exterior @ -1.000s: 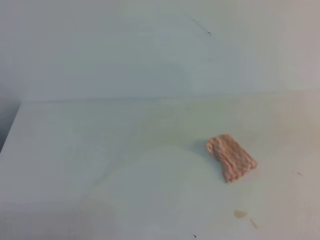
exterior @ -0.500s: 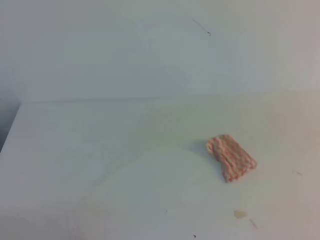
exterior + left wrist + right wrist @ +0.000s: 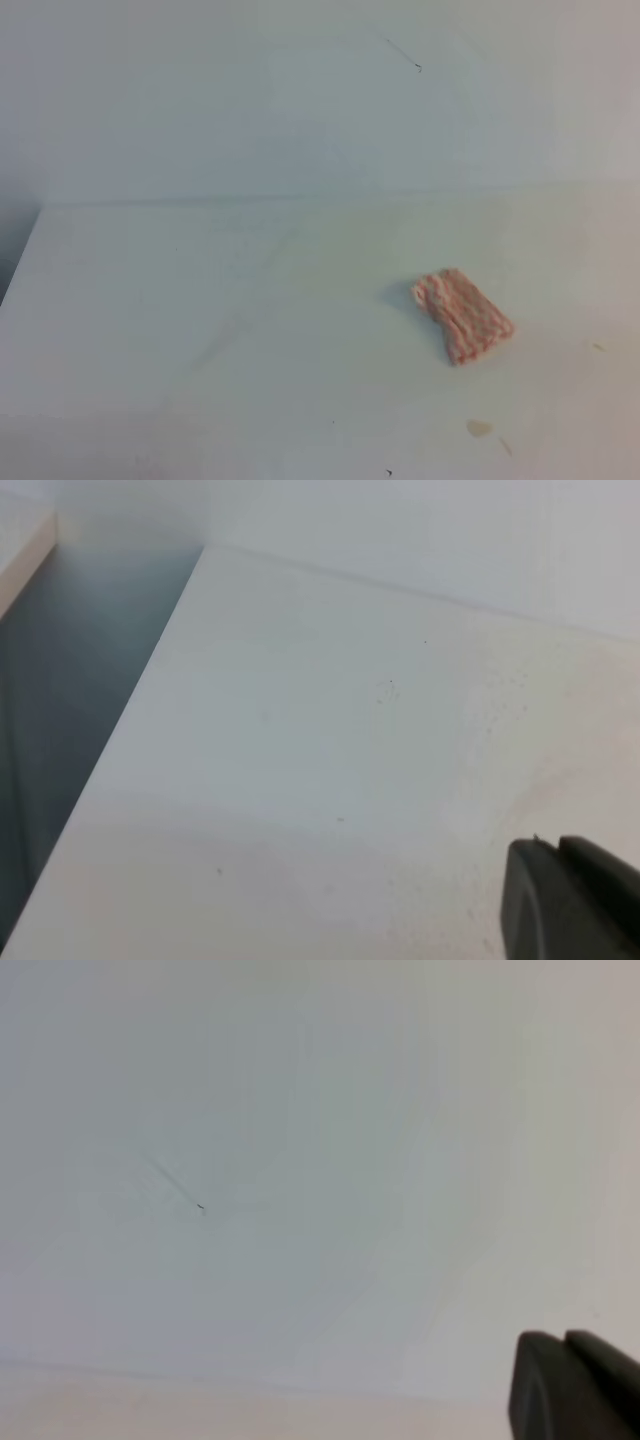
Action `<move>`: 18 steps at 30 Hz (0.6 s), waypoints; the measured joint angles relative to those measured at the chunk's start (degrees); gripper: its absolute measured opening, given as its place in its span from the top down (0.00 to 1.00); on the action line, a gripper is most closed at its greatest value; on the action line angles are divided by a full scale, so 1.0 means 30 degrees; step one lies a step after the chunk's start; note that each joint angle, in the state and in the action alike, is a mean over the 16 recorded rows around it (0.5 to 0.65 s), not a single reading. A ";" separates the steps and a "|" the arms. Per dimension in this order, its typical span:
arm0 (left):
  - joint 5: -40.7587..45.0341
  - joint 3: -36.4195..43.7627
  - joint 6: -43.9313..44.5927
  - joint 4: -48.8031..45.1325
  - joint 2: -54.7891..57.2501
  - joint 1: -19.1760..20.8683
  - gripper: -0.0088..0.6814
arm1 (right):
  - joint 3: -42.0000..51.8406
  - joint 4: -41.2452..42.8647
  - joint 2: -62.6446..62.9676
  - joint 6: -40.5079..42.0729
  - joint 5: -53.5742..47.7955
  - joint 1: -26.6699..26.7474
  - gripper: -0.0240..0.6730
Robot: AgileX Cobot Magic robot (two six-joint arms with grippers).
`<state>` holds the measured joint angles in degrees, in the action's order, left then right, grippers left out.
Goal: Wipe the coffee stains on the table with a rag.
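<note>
currently nothing is in contact with anything. small folded rag with pink-red and white wavy stripes [image 3: 462, 315] lies flat on the wide plain white matte desk [image 3: 200, 320], right of centre in the high view, lying diagonally, its long side running from upper left to lower right. coffee stain, a small tan roundish blob [image 3: 480, 428], sits near the bottom edge of that view, below the rag and clearly apart from it. a thinner tan streak just to its right looks like more of the same, too faint to be sure.

neither arm shows in the high view. left hand [image 3: 575, 900] appears only as a dark blurred shape in the lower right corner of its own wrist view, over bare desk near the desk's left edge; fingers look pressed together but blur hides the tips, so i cannot tell its state. right hand [image 3: 575, 1385] shows the same way, lower right corner of its wrist view, camera aimed at the white wall; its fingers are closed on nothing.

judgement: both arms parked back and clear, so the task is at the start. rag untouched, stain unwiped. rag and stain both sit on the right half, so the right arm looks like the natural pick. it would need to spread its fingers first, grab the rag, then drag it down-frame over the blob.
</note>
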<state>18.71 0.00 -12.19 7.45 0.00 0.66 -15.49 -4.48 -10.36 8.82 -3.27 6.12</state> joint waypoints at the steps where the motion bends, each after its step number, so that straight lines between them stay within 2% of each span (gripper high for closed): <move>1: 0.0000 0.0000 0.0000 0.0000 0.0000 0.0000 0.99 | 0.0728 0.0000 0.0493 0.0002 0.0192 -0.0145 0.97; 9: 0.0000 0.0000 0.0000 -0.0013 0.0000 0.0000 0.99 | 0.4644 0.0023 0.3247 0.0002 -0.0904 -0.0878 0.97; 18: 0.0000 0.0000 0.0000 -0.0031 0.0000 0.0000 0.99 | 0.5244 0.0025 0.3750 -0.0021 -0.3980 -0.1166 0.97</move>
<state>18.71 0.00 -12.19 7.35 0.00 0.66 0.24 -4.41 0.89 8.76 -15.21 2.62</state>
